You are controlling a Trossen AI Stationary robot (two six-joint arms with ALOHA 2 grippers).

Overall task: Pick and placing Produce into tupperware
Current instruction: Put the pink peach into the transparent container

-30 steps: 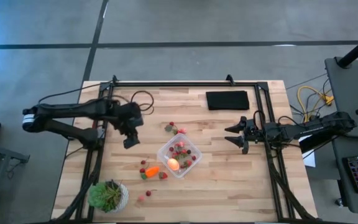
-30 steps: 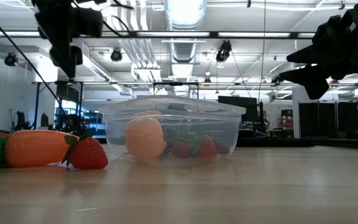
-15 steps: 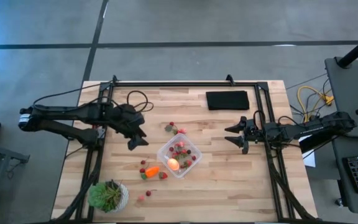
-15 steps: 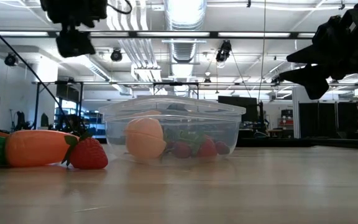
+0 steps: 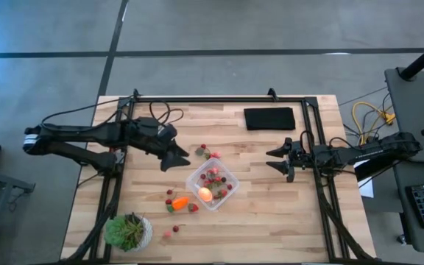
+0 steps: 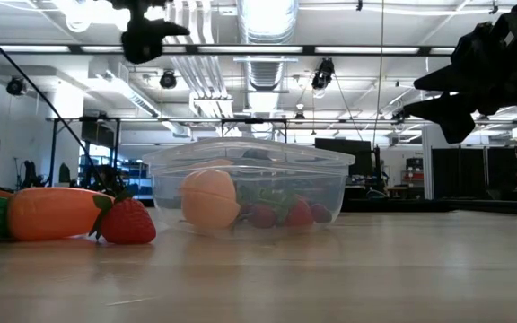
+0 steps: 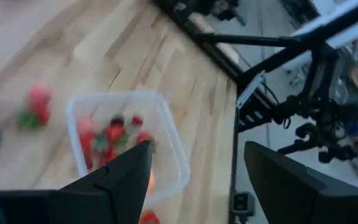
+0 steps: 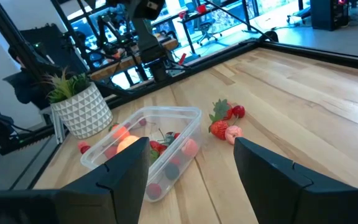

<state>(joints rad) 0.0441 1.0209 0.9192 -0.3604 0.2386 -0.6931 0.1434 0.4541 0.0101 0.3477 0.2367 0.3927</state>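
Note:
The clear square tupperware sits mid-table, holding several red strawberries and the round pink-orange fruit. Loose strawberries lie just beyond it. The orange carrot and more strawberries lie to its left on the near side. My left gripper hovers open, high above the table just left of the container, fingers pointing toward it. My right gripper waits open, in the air to the container's right.
A potted green plant stands at the near left corner, with two small strawberries beside it. A flat black pad lies at the far right. A black frame rail borders the table.
My left gripper has swung toward the table's right, closer to the container, and risen. It has turned from pointing down at the table to pointing toward the container.

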